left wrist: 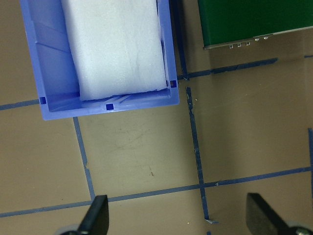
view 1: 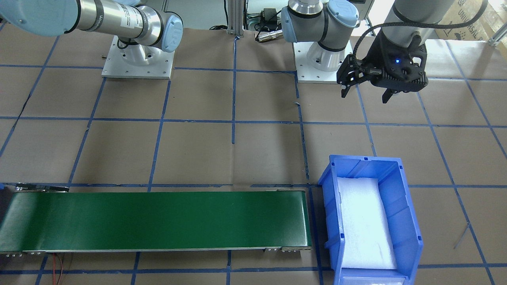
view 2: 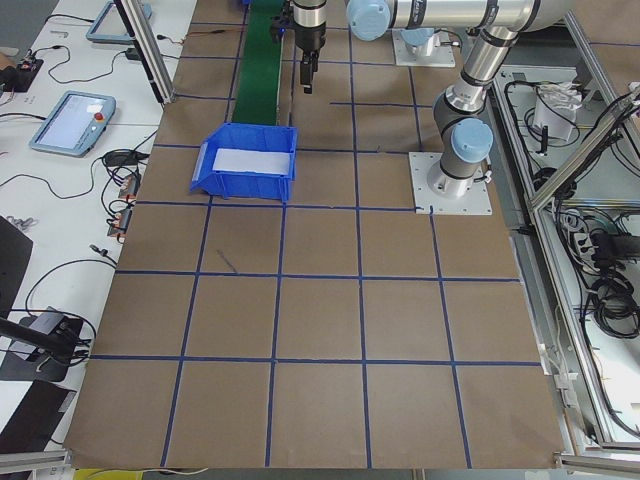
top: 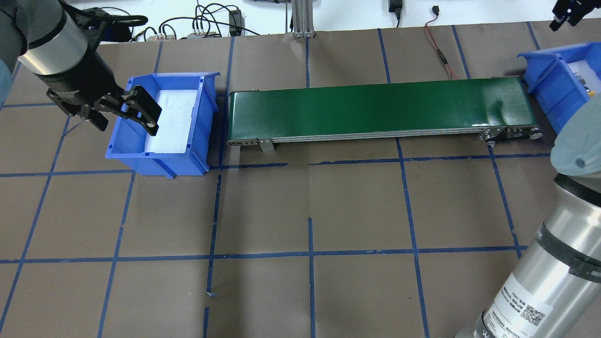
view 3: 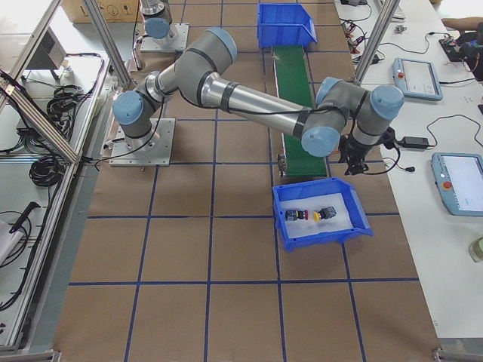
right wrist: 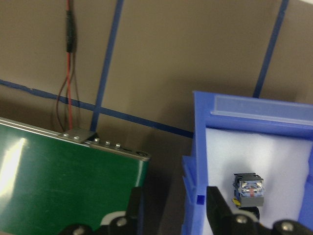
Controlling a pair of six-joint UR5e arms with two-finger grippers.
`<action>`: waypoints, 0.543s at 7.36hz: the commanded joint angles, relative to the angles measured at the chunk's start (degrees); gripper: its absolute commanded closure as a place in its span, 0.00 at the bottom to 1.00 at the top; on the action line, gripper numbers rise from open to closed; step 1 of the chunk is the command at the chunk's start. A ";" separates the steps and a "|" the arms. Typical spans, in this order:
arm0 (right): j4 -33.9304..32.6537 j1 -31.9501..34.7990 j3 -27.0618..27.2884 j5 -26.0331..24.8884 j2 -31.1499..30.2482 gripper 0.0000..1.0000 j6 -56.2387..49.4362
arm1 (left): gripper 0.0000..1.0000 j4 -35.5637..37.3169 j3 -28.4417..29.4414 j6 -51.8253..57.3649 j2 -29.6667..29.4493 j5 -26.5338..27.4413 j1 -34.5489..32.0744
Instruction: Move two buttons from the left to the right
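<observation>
Both buttons lie on white foam in the right blue bin: the red button and the yellow button side by side. The right wrist view shows one button with its grey contact block facing the camera. My right gripper is open and empty, above the gap between the belt's end and this bin; it also shows in the overhead view. My left gripper is open and empty, above the bare table just on my side of the left blue bin, which holds only white foam.
A green conveyor belt runs between the two bins. The brown table is marked with a grid of blue tape. Red and black wires lie beyond the belt's far long side. The arm bases stand at the table's robot side.
</observation>
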 commanded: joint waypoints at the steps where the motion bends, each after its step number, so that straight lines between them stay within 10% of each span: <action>1: 2.89 8.48 0.40 -0.33 -4.30 0.48 9.25 | 0.00 -0.01 -0.07 0.03 0.10 0.00 0.00; 4: 6.87 16.83 7.04 -0.42 -12.37 0.46 23.23 | 0.00 -0.10 -0.07 0.03 0.19 0.09 0.00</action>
